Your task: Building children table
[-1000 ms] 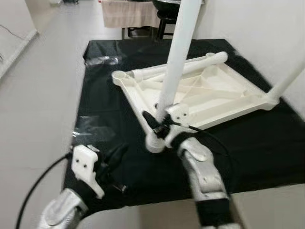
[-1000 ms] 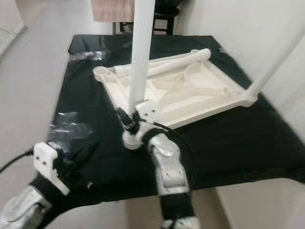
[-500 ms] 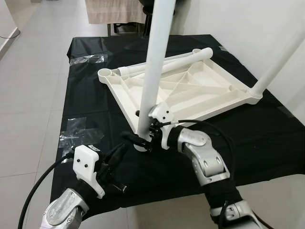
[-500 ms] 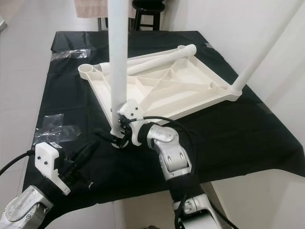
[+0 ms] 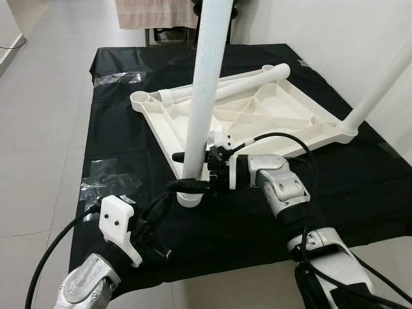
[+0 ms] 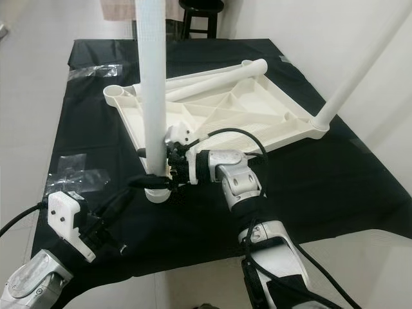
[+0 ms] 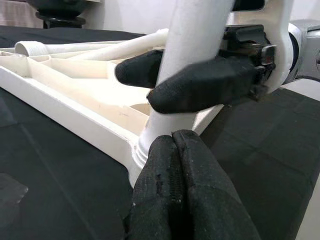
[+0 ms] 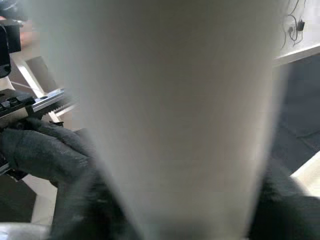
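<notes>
The white table top (image 5: 277, 125) lies upside down on a black cloth (image 5: 360, 193). A white leg (image 5: 203, 96) stands upright in the near corner socket (image 5: 188, 197). My right gripper (image 5: 187, 170) is shut on this leg just above the socket, one black finger (image 7: 200, 87) in front of it and one behind. The same leg (image 8: 175, 115) looms close in the right wrist view. My left gripper (image 7: 172, 137) is shut and holds nothing, its tips just short of the socket. A second leg (image 5: 380, 87) stands at the right corner. A third leg (image 5: 238, 84) lies across the far side.
Strips of clear tape lie on the cloth at the near left (image 5: 106, 180) and far left (image 5: 119, 78). A dark stool (image 6: 199, 9) stands beyond the far edge. A white wall (image 5: 335, 32) runs along the right. Tiled floor (image 5: 38, 129) lies to the left.
My right gripper has swung round so that its fingers clasp the upright leg from both sides, with the forearm lying more level. The left gripper has stayed near the socket.
</notes>
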You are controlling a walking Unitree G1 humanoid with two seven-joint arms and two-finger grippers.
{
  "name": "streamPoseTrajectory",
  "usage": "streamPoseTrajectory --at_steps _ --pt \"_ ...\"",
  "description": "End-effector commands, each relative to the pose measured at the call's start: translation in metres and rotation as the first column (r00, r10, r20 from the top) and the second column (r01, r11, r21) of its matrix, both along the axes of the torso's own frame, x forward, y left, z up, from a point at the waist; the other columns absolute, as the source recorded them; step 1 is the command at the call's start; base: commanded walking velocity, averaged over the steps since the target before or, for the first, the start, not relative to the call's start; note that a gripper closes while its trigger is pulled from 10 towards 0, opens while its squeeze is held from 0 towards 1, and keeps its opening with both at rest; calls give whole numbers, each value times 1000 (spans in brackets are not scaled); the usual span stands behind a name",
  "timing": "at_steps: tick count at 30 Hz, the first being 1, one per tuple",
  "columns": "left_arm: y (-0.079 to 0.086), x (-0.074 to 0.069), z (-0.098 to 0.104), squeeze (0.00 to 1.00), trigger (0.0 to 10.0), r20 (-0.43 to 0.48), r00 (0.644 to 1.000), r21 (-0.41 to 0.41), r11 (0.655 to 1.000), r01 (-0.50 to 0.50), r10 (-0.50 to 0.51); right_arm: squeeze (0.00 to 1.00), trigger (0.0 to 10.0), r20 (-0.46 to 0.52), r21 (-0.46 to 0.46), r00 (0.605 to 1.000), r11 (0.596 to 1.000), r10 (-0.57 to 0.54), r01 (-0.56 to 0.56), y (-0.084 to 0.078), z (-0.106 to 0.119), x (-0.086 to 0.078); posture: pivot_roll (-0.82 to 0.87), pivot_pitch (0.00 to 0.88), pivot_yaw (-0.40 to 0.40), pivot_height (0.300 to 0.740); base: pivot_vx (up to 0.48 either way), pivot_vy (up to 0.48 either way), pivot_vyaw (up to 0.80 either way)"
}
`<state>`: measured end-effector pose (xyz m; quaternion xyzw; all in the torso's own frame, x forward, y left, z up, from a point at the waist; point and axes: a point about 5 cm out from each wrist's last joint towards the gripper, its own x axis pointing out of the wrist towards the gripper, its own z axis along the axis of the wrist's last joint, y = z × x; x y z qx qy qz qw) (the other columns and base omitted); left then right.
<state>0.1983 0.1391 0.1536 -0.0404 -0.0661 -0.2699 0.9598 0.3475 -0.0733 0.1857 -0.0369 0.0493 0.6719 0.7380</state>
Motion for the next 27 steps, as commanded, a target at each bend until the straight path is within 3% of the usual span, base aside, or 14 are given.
streamPoseTrajectory --at_steps 1,7,9,11,12,13,14,15,16,17,19,21,22,27 --pt "-2 -1 -6 0 10000 -26 1000 0 1000 7 -7 0 0 -17 16 999 999 36 -36 -1 -4 -2 132 92 -104 740 0 0 0" --pt "-3 -2 -5 0 10000 -25 1000 -3 1000 8 -8 0 0 22 -24 998 998 -63 64 -16 -14 -4 125 100 -106 740 0 0 0" --pt "-2 -3 -3 0 10000 -23 1000 -4 1000 8 -8 0 0 75 -56 969 969 -236 240 -34 -23 -9 109 120 -111 740 0 0 0" --pt "-2 -3 -3 0 10000 -23 1000 -4 1000 8 -8 0 0 75 -56 969 969 -236 240 -34 -23 -9 109 120 -111 740 0 0 0" --pt "-1 -4 -3 0 10000 -22 1000 -5 1000 8 -8 0 0 93 -49 918 919 -385 391 -41 -26 -11 103 125 -111 740 0 0 0" --pt "-1 -4 -3 0 10000 -22 1000 -5 1000 8 -8 0 0 93 -49 918 919 -385 391 -41 -26 -11 103 125 -111 740 0 0 0" --pt "1 -5 -2 0 10000 -21 1000 -6 1000 7 -7 0 0 121 26 712 719 -692 694 -43 -24 -9 80 136 -98 740 0 0 0" --pt "1 -5 -2 0 10000 -21 1000 -6 1000 7 -7 0 0 121 26 712 719 -692 694 -43 -24 -9 80 136 -98 740 0 0 0" --pt "2 -5 -1 0 10000 -21 1000 -8 1000 8 -8 0 0 99 38 632 638 -768 769 -26 -34 -33 79 144 -94 740 0 0 0" --pt "2 -5 0 0 10000 -21 1000 -10 1000 9 -9 0 0 75 51 592 596 -803 802 -14 -38 -50 81 144 -92 740 0 0 0" --pt "2 -5 0 0 10000 -22 1000 -11 1000 10 -10 0 0 99 39 612 618 -785 785 -3 -41 -59 84 132 -86 740 0 0 0" --pt "2 -5 0 0 10000 -22 1000 -11 1000 10 -10 0 0 99 39 612 618 -785 785 -3 -41 -59 84 132 -86 740 0 0 0" --pt "2 -4 -1 0 10000 -25 1000 -11 1000 15 -15 0 0 145 35 642 652 -753 757 0 -41 -52 90 129 -97 740 0 0 0" --pt "1 -4 -1 0 10000 -26 1000 -13 1000 18 -18 0 0 140 35 634 644 -760 764 -1 -39 -49 90 129 -99 740 0 0 0"
